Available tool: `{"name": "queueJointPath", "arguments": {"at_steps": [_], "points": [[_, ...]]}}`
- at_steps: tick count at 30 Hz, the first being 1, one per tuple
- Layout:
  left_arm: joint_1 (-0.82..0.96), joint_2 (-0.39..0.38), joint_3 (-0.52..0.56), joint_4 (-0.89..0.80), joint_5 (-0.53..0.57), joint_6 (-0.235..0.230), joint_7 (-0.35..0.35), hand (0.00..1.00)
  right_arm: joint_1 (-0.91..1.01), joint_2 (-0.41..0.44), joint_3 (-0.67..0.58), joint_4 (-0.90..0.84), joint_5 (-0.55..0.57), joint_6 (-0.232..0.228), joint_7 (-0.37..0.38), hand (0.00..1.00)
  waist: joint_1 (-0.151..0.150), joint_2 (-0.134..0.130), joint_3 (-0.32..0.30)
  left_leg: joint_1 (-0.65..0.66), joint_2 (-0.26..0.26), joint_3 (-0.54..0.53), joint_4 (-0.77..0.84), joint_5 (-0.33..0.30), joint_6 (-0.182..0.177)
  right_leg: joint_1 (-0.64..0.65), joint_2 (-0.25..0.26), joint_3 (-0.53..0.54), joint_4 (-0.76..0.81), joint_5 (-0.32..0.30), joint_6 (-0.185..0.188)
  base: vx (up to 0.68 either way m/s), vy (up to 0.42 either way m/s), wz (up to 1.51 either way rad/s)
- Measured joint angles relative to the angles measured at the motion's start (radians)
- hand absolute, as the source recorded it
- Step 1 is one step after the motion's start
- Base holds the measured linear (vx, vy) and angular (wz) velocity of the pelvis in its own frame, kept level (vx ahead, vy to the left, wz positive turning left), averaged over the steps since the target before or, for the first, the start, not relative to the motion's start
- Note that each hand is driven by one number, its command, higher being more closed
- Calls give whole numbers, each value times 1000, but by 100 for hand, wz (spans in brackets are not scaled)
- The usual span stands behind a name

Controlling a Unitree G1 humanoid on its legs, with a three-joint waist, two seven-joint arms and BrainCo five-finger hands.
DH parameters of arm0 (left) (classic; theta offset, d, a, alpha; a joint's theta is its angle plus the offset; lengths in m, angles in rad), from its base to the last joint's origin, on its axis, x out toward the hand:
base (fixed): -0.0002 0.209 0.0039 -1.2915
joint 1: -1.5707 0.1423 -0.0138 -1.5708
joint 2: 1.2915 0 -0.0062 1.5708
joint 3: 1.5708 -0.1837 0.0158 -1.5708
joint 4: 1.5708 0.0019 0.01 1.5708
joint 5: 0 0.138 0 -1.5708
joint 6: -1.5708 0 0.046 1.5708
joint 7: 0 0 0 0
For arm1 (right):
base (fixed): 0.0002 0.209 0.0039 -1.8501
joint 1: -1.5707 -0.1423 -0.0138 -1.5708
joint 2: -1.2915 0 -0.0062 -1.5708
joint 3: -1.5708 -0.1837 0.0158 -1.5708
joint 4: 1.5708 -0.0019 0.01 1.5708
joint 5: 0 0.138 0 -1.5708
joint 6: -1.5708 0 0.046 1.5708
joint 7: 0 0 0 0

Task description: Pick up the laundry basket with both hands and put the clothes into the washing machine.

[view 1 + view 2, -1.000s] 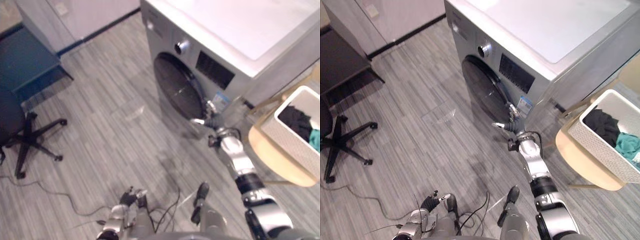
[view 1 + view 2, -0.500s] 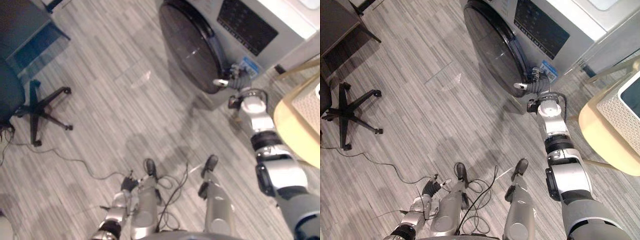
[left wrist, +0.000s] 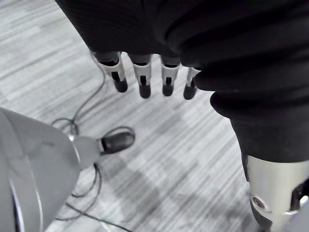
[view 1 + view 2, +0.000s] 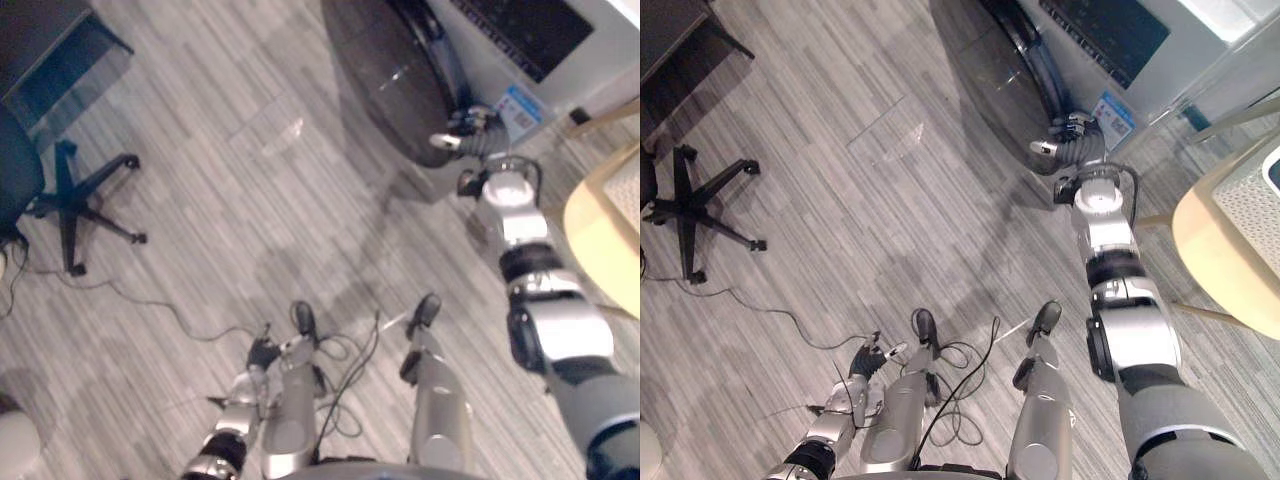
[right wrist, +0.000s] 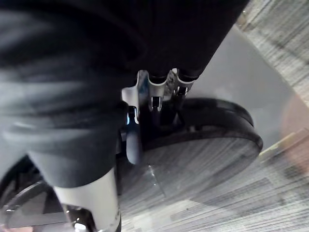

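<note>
**Right hand on the washer door, basket off to the right**

Left and right eye views: The right hand point(image 4: 466, 128) sat at the lower rim of the washing machine door point(image 4: 395, 75), in the upper middle of the frame, and was curled onto that rim. The door was a round disc of dark, glossy glass in a black ring, set in the pale grey washing machine point(image 4: 1185, 55). The laundry basket point(image 4: 1266, 172) was at the right edge of the frame, where a corner of its white perforated wall showed. It rested on a round, pale-wood chair seat. It lay to the right of the right hand and well apart from it. The right arm was by far the nearer, since the left hand point(image 4: 258, 358) hung low at the lower left over the grey plank floor point(image 4: 230, 200). The basket's long axis could not be told from the corner on show. An office chair base point(image 4: 75, 195) stood at the left edge.

Left wrist view: The fingers point(image 3: 141, 79) hung straight and loosely spread above the floor, holding nothing.

Right wrist view: The fingers point(image 5: 159, 89) hooked over the black door ring. The thumb point(image 5: 133, 140) lay against the glass side, but the hand was open, not pinching the rim.

The door looked to be the step in hand, with the basket lift not yet begun. Lifting it would mean swinging both hands to the right, the left one travelling farthest.
</note>
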Motion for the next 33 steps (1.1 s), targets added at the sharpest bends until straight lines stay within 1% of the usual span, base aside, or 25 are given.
{"name": "queueJointPath", "arguments": {"at_steps": [1,2,3,4,5,6,11,14,15,16,18,19,21,22,23,24,25,26,27,28,29,30,31,32,33], "points": [[-1,-1,-18,-21,-6,-7,-1,0,-42,-12,-9,73,12,3,-1,0,3,5,3,-16,1,-22,0,10,-5,0,-2,-20,0,0,0,-89,-4,46],[-1,-3,-28,-38,-13,-11,-1,0,-67,-25,-9,104,12,7,0,0,4,13,6,-27,1,-36,0,15,-3,0,-2,-31,0,0,0,-106,-10,54],[-6,-6,-49,-63,-20,-15,-2,0,-111,-52,-9,147,22,10,-1,0,13,34,16,-49,1,-66,-1,23,-1,0,-4,-58,0,0,0,-125,-5,58],[-17,-16,-56,-82,-20,-14,-2,0,-151,-88,-14,175,37,11,-1,0,34,62,28,-68,1,-89,-2,32,-2,0,-6,-81,1,0,0,-150,-2,72],[-22,-23,-55,-91,-21,-13,-1,0,-186,-124,-27,189,54,4,15,0,54,91,42,-87,0,-117,-4,44,6,0,-11,-108,10,-1,-1,-135,4,59],[-16,-10,-54,-85,-23,-8,-1,0,-183,-123,-26,196,61,1,37,0,50,89,44,-93,0,-129,-4,49,9,0,-13,-118,19,-1,-1,-112,4,48],[-17,-8,-55,-90,-29,-5,-3,0,-172,-110,-22,181,90,11,21,0,61,91,43,-118,-14,-170,-8,57,13,-12,-41,-149,61,-21,5,-105,-12,22],[-17,-8,-52,-88,-28,-4,-2,0,-74,-63,-2,25,111,13,17,0,81,92,42,-114,-14,-169,-5,63,21,-10,-43,-150,70,-24,4,-65,-35,5],[-15,-8,-49,-85,-27,-3,-2,0,-33,-30,4,-42,118,11,17,0,82,92,41,-114,-13,-169,-3,68,27,-10,-44,-151,72,-24,3,-19,-52,2],[-14,-11,-40,-77,-18,4,-2,0,50,31,52,-163,119,7,22,0,76,90,38,-109,-13,-165,-2,72,32,-7,-44,-148,73,-20,-2,-4,-50,1],[-14,-13,-35,-75,-18,10,-2,0,128,73,110,-244,117,4,27,0,76,89,38,-97,-13,-160,-2,75,28,4,-44,-146,73,-20,-2,18,-31,-2],[-12,-13,-30,-73,-14,14,-2,0,206,115,165,-301,115,2,34,0,77,76,30,-83,-14,-147,-2,74,28,9,-44,-129,73,-21,-1,34,-28,-16],[-13,-14,-3,-60,13,17,0,0,360,212,262,-378,103,2,62,0,64,34,6,-66,-16,-115,-2,72,25,10,-44,-102,67,-22,0,40,-27,-24],[-19,-13,3,-52,19,17,0,0,404,236,286,-394,99,2,71,0,53,22,0,-63,-17,-106,-2,72,25,10,-44,-97,65,-22,0,21,-20,-18],[-37,-6,4,-37,26,20,2,0,493,269,319,-421,94,2,81,0,31,-2,-14,-56,-17,-88,-2,70,23,10,-43,-85,61,-21,1,-2,-15,-28],[-63,0,3,-30,42,33,4,0,581,281,324,-449,94,2,99,0,19,-29,-27,-42,-15,-66,-3,61,20,10,-40,-64,55,-18,5,-13,-13,-35],[-78,2,3,-29,51,36,7,0,622,278,323,-459,95,0,107,0,12,-42,-33,-34,-15,-53,-3,58,21,10,-37,-51,49,-13,6,-33,-10,-60],[-119,14,3,-29,64,37,22,0,710,266,314,-484,94,0,122,0,-19,-77,-51,-15,-14,-18,-5,46,16,10,-27,-16,25,-2,12,-47,-10,-55],[-131,21,4,-27,67,37,25,0,747,259,303,-502,94,-2,130,0,-34,-87,-56,-8,-14,-6,-9,40,15,12,-24,-5,13,3,17,-62,-5,-70],[-171,34,4,-23,82,38,32,0,819,242,271,-545,86,-5,139,0,-60,-106,-66,5,-12,20,-9,26,13,14,-14,25,-10,13,25,-54,-1,-47],[-188,38,3,-19,83,38,37,0,844,236,260,-561,85,-8,140,0,-69,-110,-69,10,-11,29,-9,23,10,15,-10,37,-17,17,28,-50,-2,-59],[-246,51,6,2,92,37,50,0,908,211,215,-579,85,-22,147,0,-95,-123,-76,26,-5,56,-9,21,7,20,5,68,-41,24,33,-38,-15,-51],[-278,63,10,10,92,37,62,0,940,196,188,-579,85,-26,153,0,-113,-132,-81,34,2,72,-10,19,5,19,14,88,-50,28,35,-46,-28,-66],[-322,72,26,25,91,35,74,0,987,178,166,-579,86,-33,157,0,-132,-143,-86,46,5,97,-10,15,1,18,27,107,-62,33,28,-37,-40,-64],[-362,76,44,48,89,35,87,0,1022,170,151,-580,86,-36,158,0,-145,-147,-89,57,17,117,-10,11,-4,16,40,124,-68,34,27,-31,-37,-58]]}}
